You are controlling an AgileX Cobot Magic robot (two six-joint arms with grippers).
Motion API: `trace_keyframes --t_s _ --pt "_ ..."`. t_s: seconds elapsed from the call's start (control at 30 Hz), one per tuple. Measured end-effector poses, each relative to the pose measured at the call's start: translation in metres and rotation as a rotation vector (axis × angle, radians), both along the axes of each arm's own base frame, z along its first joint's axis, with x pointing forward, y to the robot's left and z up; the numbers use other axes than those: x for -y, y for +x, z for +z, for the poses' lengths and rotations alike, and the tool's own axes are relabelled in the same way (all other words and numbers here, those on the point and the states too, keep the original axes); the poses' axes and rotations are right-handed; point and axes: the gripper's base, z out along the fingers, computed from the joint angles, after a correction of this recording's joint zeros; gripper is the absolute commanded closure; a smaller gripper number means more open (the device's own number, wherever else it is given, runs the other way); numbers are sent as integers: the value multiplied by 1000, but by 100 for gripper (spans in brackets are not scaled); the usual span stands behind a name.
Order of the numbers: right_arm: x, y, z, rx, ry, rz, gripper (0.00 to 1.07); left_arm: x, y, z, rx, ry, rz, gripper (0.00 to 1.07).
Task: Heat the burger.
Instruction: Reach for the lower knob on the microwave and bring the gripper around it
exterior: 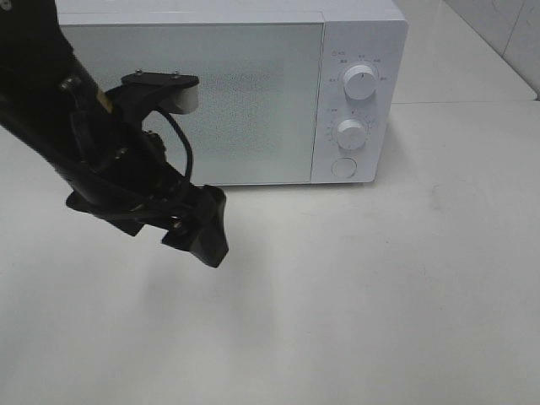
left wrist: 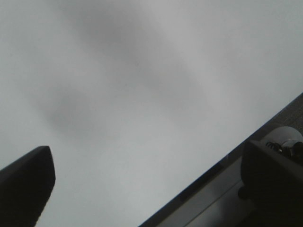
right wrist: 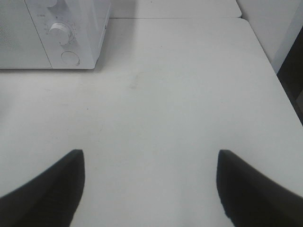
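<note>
Left fingers (left wrist: 26, 184) stood wide open, empty, nearer the shut microwave (exterior: 253, 84) | right fingers (right wrist: 52, 189) were open, empty | burger was out of view

Looks like a robot lab bench set up as a kitchen corner. Told by a white microwave (exterior: 228, 93) with shut door, two dials (exterior: 360, 83) and a round button (exterior: 343, 168), standing on a plain white table (exterior: 380, 295); a black robot arm (exterior: 101, 160) over that table; pale wall tiles (exterior: 506, 34) behind.
</note>
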Motion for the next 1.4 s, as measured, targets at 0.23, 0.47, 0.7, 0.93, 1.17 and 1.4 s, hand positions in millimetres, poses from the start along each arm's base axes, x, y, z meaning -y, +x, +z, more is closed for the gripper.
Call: trace_keyframes --t_s 0.23,0.47,0.7,0.93,1.17,1.4 --pt "0 0 0 0 0 0 32 -36 8 18 -27 12 88 6" --pt "0 0 0 -1 0 0 32 -87 12 46 -24 2 230 6" --pt "0 0 0 -1 0 0 32 -137 -3 62 3 21 363 6" --pt "0 0 0 -1 0 0 32 -169 -33 49 -26 46 474 6" --pt "0 0 0 -1 0 0 32 -190 -67 38 -28 76 552 6" --pt "0 0 0 -1 0 0 32 -191 -104 33 1 68 558 6"
